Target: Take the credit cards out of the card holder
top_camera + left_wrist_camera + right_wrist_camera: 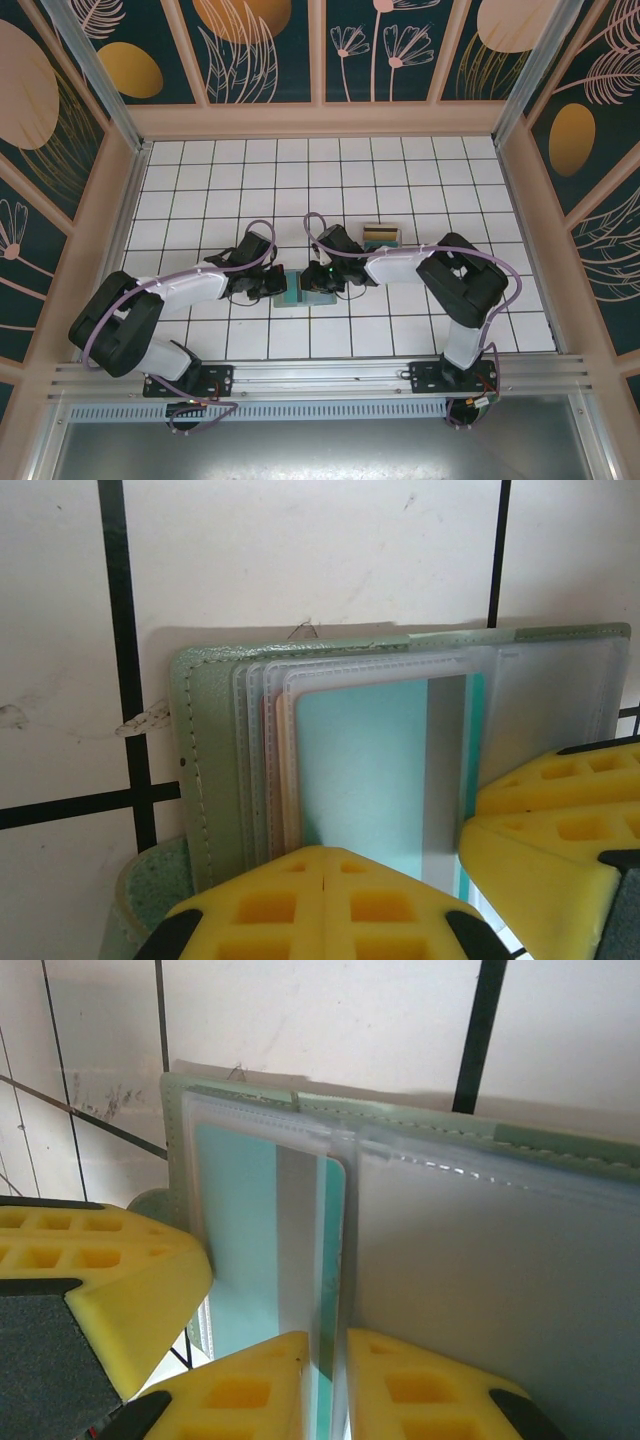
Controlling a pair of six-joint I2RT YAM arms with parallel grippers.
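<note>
The white tiled table (200, 180) lies under both of your arms, walled in by floral panels (260, 40). Your left arm (150, 310) and right arm (450, 280) both bend inward, so their ends meet near the middle of the tiles.

The card holder (297, 290) lies open and flat there, between the two grippers. Its grey-green cover is stitched along the edge, and clear sleeves (262, 750) are stacked on its inner face.

A small clear tray (381, 236) sits behind your right wrist, apart from the holder. What it holds is too small to make out.

Your left gripper (325, 865) is closed, its yellow fingers nearly together, and its tips grip the near edge of the sleeved panel.

Your right gripper (328, 1345) stands narrow, with only a slit between its fingers, at the fold between the two panels.

The teal credit card (235, 1230), which has a grey stripe down it, sits in the top sleeve. Its edge toward the fold pokes slightly past the sleeve. That edge runs into the slit of your right gripper, but you cannot tell whether the fingers are pinching it.
</note>
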